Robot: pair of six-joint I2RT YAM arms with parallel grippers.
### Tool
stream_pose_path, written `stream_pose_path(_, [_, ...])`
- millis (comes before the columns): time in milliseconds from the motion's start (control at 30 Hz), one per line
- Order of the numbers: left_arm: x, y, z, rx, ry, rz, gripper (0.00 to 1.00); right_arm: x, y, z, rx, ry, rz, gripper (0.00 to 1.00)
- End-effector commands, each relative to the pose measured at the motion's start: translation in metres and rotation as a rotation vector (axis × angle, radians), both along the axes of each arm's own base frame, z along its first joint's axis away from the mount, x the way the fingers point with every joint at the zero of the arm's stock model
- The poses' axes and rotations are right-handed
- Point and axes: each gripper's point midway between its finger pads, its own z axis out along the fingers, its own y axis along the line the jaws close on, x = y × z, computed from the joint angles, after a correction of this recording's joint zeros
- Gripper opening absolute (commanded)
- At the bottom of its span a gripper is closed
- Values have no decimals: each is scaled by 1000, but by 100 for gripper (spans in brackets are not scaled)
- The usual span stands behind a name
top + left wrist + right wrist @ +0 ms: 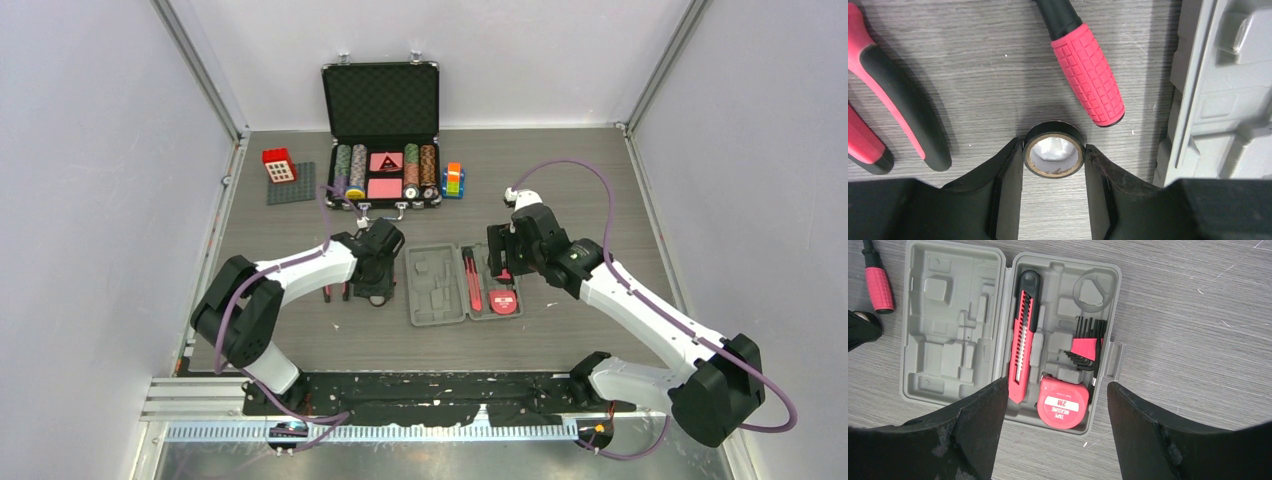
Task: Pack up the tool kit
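Note:
The grey tool kit case [437, 285] lies open and flat at the table's middle. Its right half holds a red knife [1023, 335], a red tape measure [1063, 402] and hex keys [1085, 342]; the left half [953, 330] shows bare slots. My left gripper [1054, 150], just left of the case, is shut on a small roll of black tape [1053, 128] lying flat on the table, with a finger pressed against each side. A red screwdriver handle [1088, 75] and pliers handles [898, 100] lie beside it. My right gripper [1058, 386] hangs open above the tape measure, holding nothing.
A black poker chip case [382, 140] stands open at the back. A red block on a grey baseplate [280, 165] sits to its left, and a coloured block stack [453, 180] to its right. Walls enclose the table on three sides.

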Motion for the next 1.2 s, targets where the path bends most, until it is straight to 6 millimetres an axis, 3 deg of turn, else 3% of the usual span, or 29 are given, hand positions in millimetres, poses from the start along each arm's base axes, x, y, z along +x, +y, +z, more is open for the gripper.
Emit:
stream_pose_path(0, [8, -11, 25, -67, -56, -20, 36, 8, 10, 19, 87, -73, 0, 77])
stream_pose_path(133, [12, -22, 57, -163, -134, -64, 33, 9, 23, 35, 153, -113, 49, 77])
stream_pose_path(400, [8, -60, 156, -530, -353, -190, 32, -7, 81, 97, 409, -283, 395, 77])
stream_pose_path(533, [-5, -80, 219, -770, -473, -269, 32, -23, 100, 131, 524, -433, 577, 77])
stream_pose_path(633, [-16, -93, 257, -936, -523, -319, 32, -37, 107, 159, 587, -635, 712, 77])
stream_pose_path(667, [-20, -98, 269, -997, -533, -334, 32, -42, 109, 155, 593, -652, 746, 76])
stream_pose_path(700, [-26, -103, 280, -1061, -534, -354, 33, -45, 108, 171, 603, -746, 772, 76])
stream_pose_path(767, [-34, -111, 300, -1178, -534, -383, 33, -51, 109, 182, 602, -841, 824, 77])
stream_pose_path(900, [-47, -119, 324, -1339, -513, -429, 33, -60, 112, 197, 580, -976, 925, 78])
stream_pose_path(1167, [-57, -121, 344, -1490, -512, -453, 33, -78, 123, 219, 563, -1124, 1124, 79])
